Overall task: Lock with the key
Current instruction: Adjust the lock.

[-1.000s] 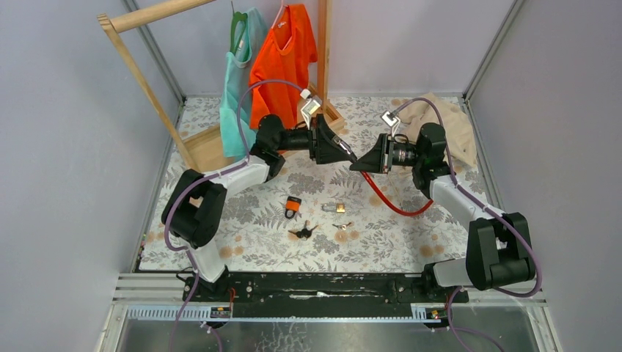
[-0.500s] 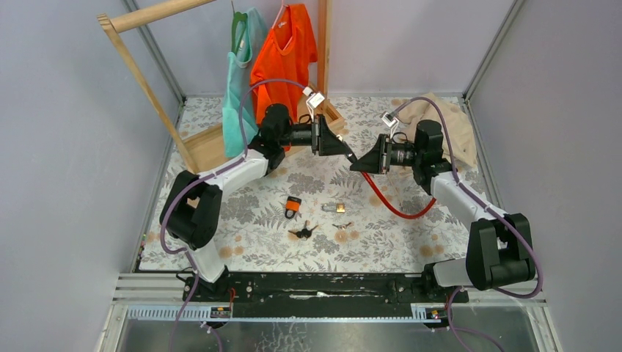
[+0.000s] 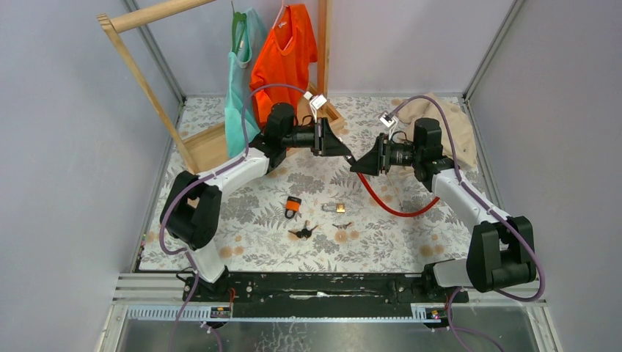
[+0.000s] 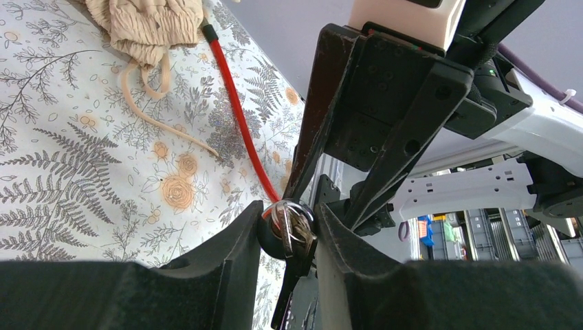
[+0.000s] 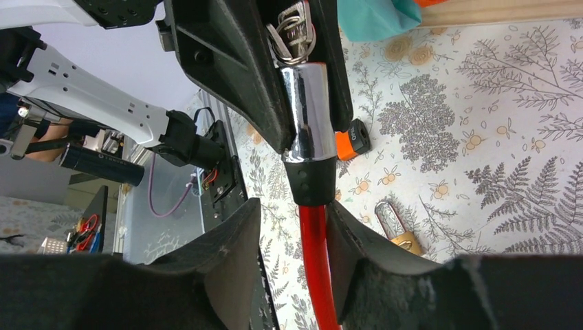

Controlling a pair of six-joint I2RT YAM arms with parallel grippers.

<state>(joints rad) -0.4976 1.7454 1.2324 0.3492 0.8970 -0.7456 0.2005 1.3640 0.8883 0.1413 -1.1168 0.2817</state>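
Above the middle of the table (image 3: 242, 246), the left gripper (image 3: 346, 152) is reaching in from the left and the right gripper (image 3: 359, 166) from the right, tips nearly touching. The key bunch (image 4: 291, 230) is sitting between the left gripper's fingers, at the end of the lock cylinder (image 5: 307, 113). The cylinder's collar is sitting between the right gripper's fingers, its cable (image 3: 389, 207) looping down onto the table to the right. In front, a left padlock (image 3: 293, 207) and a right padlock (image 3: 338, 208) are lying apart. Nearer still, a keyring (image 3: 303, 232) and a single key (image 3: 342, 226) are lying before them. A clothes rack (image 3: 147, 77) is standing at the far left with shirts (image 3: 282, 59) hanging on it. A crumpled garment (image 3: 440, 125) is lying at the far right.
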